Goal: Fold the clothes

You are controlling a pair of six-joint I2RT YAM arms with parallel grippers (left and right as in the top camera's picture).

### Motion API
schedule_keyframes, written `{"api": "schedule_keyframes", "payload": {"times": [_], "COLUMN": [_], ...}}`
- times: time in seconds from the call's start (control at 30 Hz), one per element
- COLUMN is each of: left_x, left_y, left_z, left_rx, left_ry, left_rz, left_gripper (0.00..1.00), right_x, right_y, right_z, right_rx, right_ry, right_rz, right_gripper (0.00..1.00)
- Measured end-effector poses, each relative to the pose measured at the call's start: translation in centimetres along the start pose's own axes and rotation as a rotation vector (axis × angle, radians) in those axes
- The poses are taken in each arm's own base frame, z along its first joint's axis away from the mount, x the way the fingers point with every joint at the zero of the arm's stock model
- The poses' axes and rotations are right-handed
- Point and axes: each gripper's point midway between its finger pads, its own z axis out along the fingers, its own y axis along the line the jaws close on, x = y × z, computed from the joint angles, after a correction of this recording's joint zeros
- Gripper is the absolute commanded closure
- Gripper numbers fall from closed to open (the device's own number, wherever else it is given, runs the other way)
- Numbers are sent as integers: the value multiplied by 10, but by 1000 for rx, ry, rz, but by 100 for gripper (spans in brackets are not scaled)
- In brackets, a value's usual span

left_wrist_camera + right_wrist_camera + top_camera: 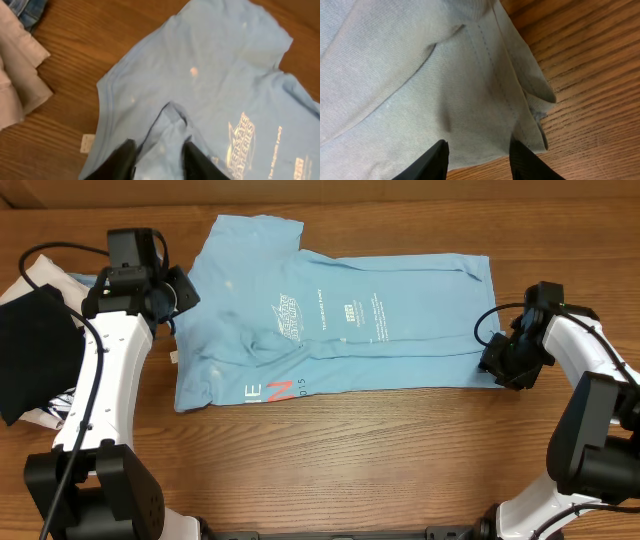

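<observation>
The light sky-blue T-shirt (330,310) lies on the wooden table, partly folded, with its white logo and red-pink lettering facing up. It also shows in the left wrist view (215,75) and in the right wrist view (410,75). My left gripper (178,295) is at the shirt's left edge. In its wrist view it (157,150) is open, high above a raised fold of blue fabric, with nothing between its fingers. My right gripper (497,362) is at the shirt's lower right corner. It (477,150) is open and straddles the hem edge there.
A black garment with white print (35,350) lies at the left edge of the table. Folded beige cloth (17,75) and denim (27,10) lie left of the shirt. A small white tag (87,143) sits on the wood by the shirt's edge.
</observation>
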Motion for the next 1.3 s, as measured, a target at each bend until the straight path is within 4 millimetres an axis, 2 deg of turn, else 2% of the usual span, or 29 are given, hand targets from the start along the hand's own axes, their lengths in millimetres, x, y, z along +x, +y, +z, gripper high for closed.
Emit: {"api": "schedule_keyframes", "payload": {"times": [0.13,0.23,0.3,0.4,0.63,0.73,0.83,1.07,1.2,1.3], "left_x": [26,54,61,63,62,68,78,62,73,75], "left_y": [12,21,20,14,11,9,11,-2,-14,-21], "left_z": [-2,-7,-8,4,42,68,95,116,136,140], "left_rx": [-50,-83,-84,-63,-23,-3,3,67,126,154], "left_ry": [107,222,249,219,163,190,220,145,168,170], "left_rz": [0,-1,5,19,43,66,87,128,139,152], "left_gripper": [53,52,45,33,25,24,23,29,32,38], "right_x": [0,-1,-3,-4,-3,-2,-1,-2,-2,-2], "right_y": [0,0,1,1,1,1,0,0,1,0], "right_z": [0,0,0,0,0,0,0,0,0,0], "right_rx": [0,-1,-3,-6,-5,-3,-2,-2,-2,-2], "right_ry": [1,-2,-11,-16,-14,-9,-6,-7,-7,-7], "right_rz": [0,0,-1,-1,-1,-1,0,0,-1,0], "right_gripper": [57,57,57,57,57,57,57,57,57,57]}}
